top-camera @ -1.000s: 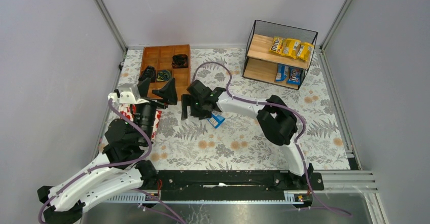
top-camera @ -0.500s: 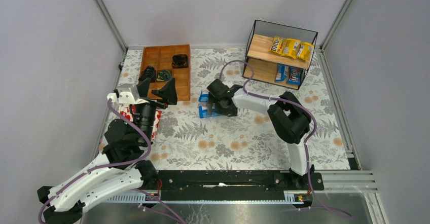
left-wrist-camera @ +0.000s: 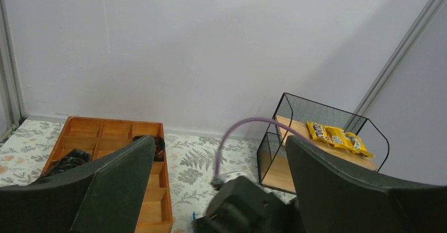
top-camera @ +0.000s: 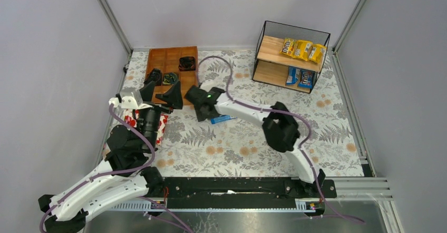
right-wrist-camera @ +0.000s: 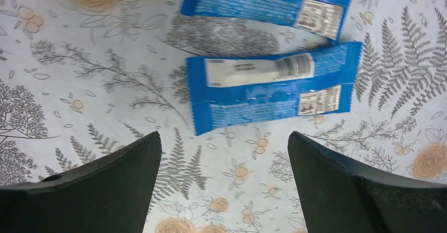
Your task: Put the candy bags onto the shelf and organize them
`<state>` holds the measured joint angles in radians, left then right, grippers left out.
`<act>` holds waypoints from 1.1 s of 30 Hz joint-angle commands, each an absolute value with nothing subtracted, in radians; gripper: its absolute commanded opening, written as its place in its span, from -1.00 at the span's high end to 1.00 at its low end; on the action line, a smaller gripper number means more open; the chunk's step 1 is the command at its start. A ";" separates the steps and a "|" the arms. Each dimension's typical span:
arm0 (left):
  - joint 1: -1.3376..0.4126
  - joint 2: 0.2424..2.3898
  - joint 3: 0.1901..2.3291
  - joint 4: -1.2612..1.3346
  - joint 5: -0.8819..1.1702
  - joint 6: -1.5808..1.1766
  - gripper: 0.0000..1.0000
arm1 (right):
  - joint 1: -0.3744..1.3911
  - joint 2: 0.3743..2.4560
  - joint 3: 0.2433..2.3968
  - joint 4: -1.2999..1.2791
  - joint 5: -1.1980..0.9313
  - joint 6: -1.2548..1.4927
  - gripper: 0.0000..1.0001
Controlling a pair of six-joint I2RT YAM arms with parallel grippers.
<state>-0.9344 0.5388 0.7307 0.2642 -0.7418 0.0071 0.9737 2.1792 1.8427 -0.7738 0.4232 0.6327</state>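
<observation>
Right wrist view shows the main risk: the right hand [right-wrist-camera: 224,138] hangs over the tabletop [right-wrist-camera: 79,85] with its fingers spread wide and nothing between them. The nearer blue bag [right-wrist-camera: 266,88] lies ahead of the fingertips rather than in the gap, so closing from here would likely meet only the tabletop. The bag is flat and glossy, so a pinch on one edge could slide off. A second blue bag [right-wrist-camera: 269,1] lies just beside it, near enough that a wide sweep might drag or catch both. In the top view the right arm [top-camera: 248,110] is stretched leftward across the middle of the tabletop, its wrist close to the compartment tray [top-camera: 171,59]. The left hand [top-camera: 161,91] is raised just beside it, also wide open and empty, so the two could knock together if either swings. The shelf [top-camera: 271,48] stands well apart at the far right, with three yellow bags [top-camera: 302,49] on its upper board and two shelved blue bags [top-camera: 300,77] below, so a weak grip has a long carry in which to fail
</observation>
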 commanded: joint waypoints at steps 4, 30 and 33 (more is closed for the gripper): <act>-0.932 0.509 0.742 0.315 -0.786 0.031 -0.97 | 1.082 2.494 2.316 -1.155 0.748 0.546 -0.89; -0.932 0.506 0.735 0.328 -0.795 0.039 -0.97 | 1.124 2.639 2.336 -1.124 0.993 0.346 -0.45; -0.932 0.508 0.735 0.327 -0.793 0.037 -0.97 | 1.123 2.611 2.274 -1.163 1.031 0.396 -0.21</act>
